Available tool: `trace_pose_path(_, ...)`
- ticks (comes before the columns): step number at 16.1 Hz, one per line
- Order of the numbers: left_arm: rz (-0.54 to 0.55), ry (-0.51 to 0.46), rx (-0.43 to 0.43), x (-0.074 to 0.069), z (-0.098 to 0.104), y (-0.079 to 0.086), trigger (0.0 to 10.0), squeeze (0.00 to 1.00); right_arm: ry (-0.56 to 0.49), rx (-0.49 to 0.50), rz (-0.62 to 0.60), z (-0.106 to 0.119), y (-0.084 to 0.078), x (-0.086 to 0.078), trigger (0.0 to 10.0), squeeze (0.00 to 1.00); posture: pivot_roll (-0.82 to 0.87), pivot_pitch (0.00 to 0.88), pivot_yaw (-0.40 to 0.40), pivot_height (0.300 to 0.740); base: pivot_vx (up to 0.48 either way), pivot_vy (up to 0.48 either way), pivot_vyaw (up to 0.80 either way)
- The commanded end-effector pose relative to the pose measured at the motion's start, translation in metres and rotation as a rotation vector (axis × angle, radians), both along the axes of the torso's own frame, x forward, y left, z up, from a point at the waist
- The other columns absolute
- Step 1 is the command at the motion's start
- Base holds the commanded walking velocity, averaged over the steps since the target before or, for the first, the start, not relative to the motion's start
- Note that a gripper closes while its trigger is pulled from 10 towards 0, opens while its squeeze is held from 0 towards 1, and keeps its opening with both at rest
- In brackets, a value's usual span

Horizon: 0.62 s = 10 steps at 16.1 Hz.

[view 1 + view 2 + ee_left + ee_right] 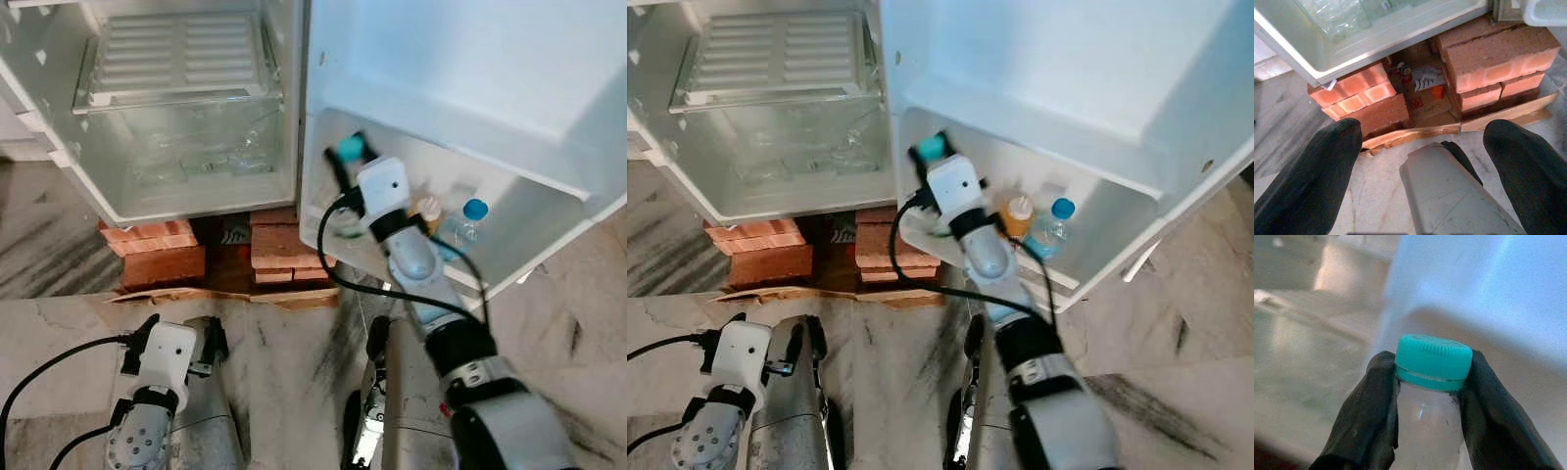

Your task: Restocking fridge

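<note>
Lowering a clear bottle [1432, 421] w/ a teal cap [1433, 361] into the fridge door's bottom shelf [1087, 269] is the step in hand, as judged from the pose. The right gripper [345, 162] reaches fwd to about 12 o'clock from the robot, its two black fingers [1369, 416] clamped on the bottle's cap, one either side. In the head views the teal cap sits at the shelf's near-left end; the bottle body is mostly hidden behind the wrist, so how deep it sits can't be told.

Already in the shelf, at roughly 3 o'clock from the held bottle: a bottle w/ an orange-ish body and pale cap [1018, 215], and just beside it a blue-capped bottle [1054, 223].

To do it well, the robot probably needs to:
- keep the bottle upright, base going down first, clear of the shelf's front lip;
- stay left of the orange bottle so nothing gets knocked;
- let go only once the base rests on the shelf floor, then lift the fingers straight up.

Risk: a cap-only grip lets the bottle swing & tip.

The left gripper [1422, 142] hangs idle low at about 7 o'clock, fingers spread apart w/ nothing between, over marble floor [284, 343] near the bricks [162, 250] propping the open fridge [186, 191].
</note>
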<state>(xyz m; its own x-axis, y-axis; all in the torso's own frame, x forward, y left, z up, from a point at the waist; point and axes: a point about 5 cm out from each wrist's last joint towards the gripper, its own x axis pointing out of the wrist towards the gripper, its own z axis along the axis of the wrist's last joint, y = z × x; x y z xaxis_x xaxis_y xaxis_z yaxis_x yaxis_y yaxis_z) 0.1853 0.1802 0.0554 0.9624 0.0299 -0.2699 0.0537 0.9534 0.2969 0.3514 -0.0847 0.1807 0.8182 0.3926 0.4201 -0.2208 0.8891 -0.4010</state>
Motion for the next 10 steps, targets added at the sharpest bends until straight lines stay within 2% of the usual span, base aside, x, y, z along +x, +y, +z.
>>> trace_pose_path(1,0.002,0.000,0.001,0.000,0.002,0.001,10.0,0.00,-0.136,-0.038,-0.086,0.023,-0.017,0.006,10.0,0.00,0.23,0.230,-0.059,0.491,0.000,0.000,0.00)
trace_pose_path(4,-0.002,0.002,0.005,0.000,0.003,0.002,10.0,0.00,-0.179,-0.021,-0.112,0.027,-0.026,0.002,10.0,0.00,0.23,0.227,-0.056,0.491,0.000,0.000,0.00)
trace_pose_path(5,-0.003,0.004,0.006,0.001,0.002,0.002,10.0,0.00,-0.170,-0.022,-0.116,0.022,-0.026,0.000,10.0,0.00,0.22,0.224,-0.054,0.491,0.000,0.000,0.00)
trace_pose_path(6,-0.009,0.004,0.006,0.003,0.002,0.001,10.0,0.00,-0.108,-0.064,-0.112,-0.004,-0.026,-0.005,10.0,0.00,0.22,0.223,-0.055,0.491,0.000,0.000,0.00)
trace_pose_path(7,-0.011,0.003,0.005,0.004,0.002,0.000,10.0,0.00,-0.020,-0.055,-0.122,-0.024,-0.028,-0.007,10.0,0.00,0.22,0.223,-0.054,0.491,0.000,0.000,0.00)
trace_pose_path(9,-0.013,0.003,0.005,0.004,0.002,0.000,10.0,0.00,0.211,0.012,-0.171,-0.066,-0.037,-0.012,10.0,0.00,0.23,0.224,-0.054,0.491,0.000,0.000,0.00)
trace_pose_path(10,-0.013,0.004,0.004,0.004,0.001,0.000,10.0,0.00,0.277,0.022,-0.197,-0.079,-0.041,-0.014,10.0,0.00,0.23,0.222,-0.054,0.491,0.000,0.000,0.00)
